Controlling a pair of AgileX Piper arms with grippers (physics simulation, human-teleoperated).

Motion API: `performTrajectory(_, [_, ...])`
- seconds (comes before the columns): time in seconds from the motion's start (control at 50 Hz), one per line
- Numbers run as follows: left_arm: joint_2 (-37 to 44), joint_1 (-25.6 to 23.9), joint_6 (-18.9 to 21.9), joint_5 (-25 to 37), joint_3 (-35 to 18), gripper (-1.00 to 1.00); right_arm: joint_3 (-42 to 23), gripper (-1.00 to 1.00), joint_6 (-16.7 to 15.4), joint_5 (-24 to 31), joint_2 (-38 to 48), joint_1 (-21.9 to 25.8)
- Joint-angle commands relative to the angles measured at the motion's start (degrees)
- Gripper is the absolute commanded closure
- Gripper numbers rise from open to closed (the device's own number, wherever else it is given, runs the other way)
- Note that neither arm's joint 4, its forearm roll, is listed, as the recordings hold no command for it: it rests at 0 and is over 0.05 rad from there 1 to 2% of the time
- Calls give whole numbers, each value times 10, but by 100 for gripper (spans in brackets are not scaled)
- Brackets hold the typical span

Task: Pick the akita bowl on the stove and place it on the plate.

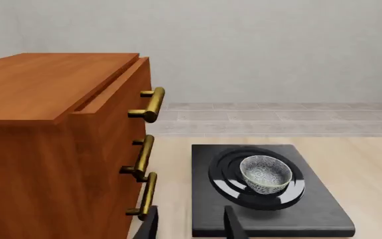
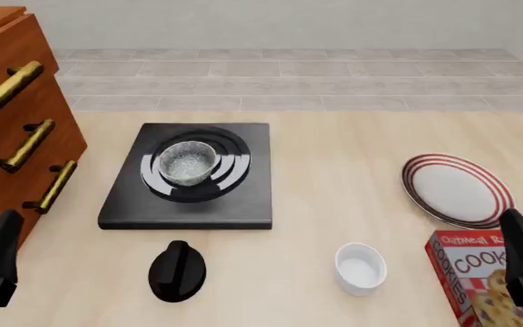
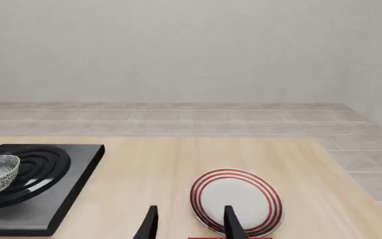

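Wooden drawers [image 2: 11, 116] flank stove [image 2: 116, 204]; knob [image 2: 177, 271], ramekin [image 2: 359, 268] nearer.

Worktop [image 2: 334, 177]: pale wood grain, tiled floor beyond its far edge. Directly on it: wooden drawer cabinet [image 2: 7, 102] with brass handles at the left edge; black stove [image 2: 243, 197] slab just right of the cabinet; black round knob [image 2: 177, 271] near side of the stove, apart from it; white ramekin [image 2: 359, 268] right of the knob; red-striped plate [image 2: 457, 189] far right; cookie box [image 2: 479, 279] just nearer than the plate, at the right corner.
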Motion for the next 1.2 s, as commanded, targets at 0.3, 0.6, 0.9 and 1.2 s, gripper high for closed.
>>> performTrajectory(0.3, [0, 0, 0, 0, 0, -100, -39, -100, -6, -97, 150, 32])
performTrajectory(0.6, [0, 0, 0, 0, 0, -100, -163, -100, -23, -148, 327, 104])
performTrajectory(0.9, [0, 0, 0, 0, 0, -100, -289, -100, -53, -159, 499, 172])
performTrajectory(1.2, [0, 0, 0, 0, 0, -100, -406, -100, -51, -144, 639, 224])
